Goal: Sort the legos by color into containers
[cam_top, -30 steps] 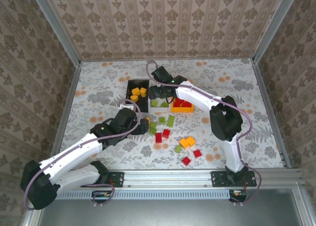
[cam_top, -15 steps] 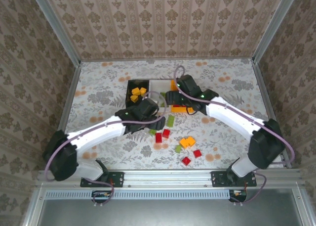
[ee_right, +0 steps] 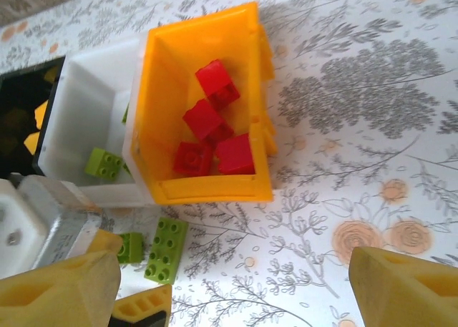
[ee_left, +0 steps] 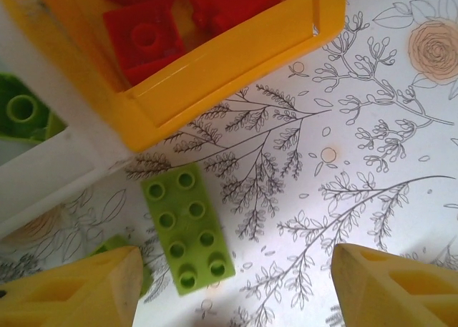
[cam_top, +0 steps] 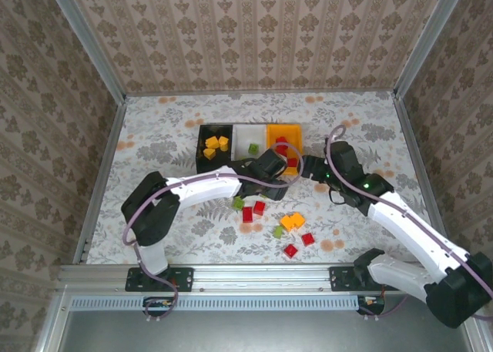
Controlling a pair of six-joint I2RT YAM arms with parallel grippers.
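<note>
Floral worktop (ee_left: pixel 386 127) | straddles green lego (ee_left: pixel 187 228) just beside orange bin (ee_left: pixel 222 59), left end effector (ee_left: pixel 236 280) apart, likely for pickup | right end effector (ee_right: pixel 232 291) apart, empty, nearby

Bins: three in row: black bin (cam_top: pixel 201 145), white bin (cam_top: pixel 250 126), orange bin (cam_top: pixel 285 126).
Inside orange bin: four red legos (ee_right: pixel 204 119).
Inside black bin: three orange-yellow legos (cam_top: pixel 209 142).
Inside white bin: one green lego (cam_top: pixel 253 148) seen from above.
Loose on table (cam_top: pixel 370 129): four red bricks (cam_top: pixel 259 207), two orange-yellow bricks (cam_top: pixel 291 221).
Loose green bricks (cam_top: pixel 278 231): two in open from above, plus one long eight-stud brick (ee_left: pixel 187 227) and one small green brick (ee_right: pixel 130 247) beside it. Full green total hard to tell.
</note>
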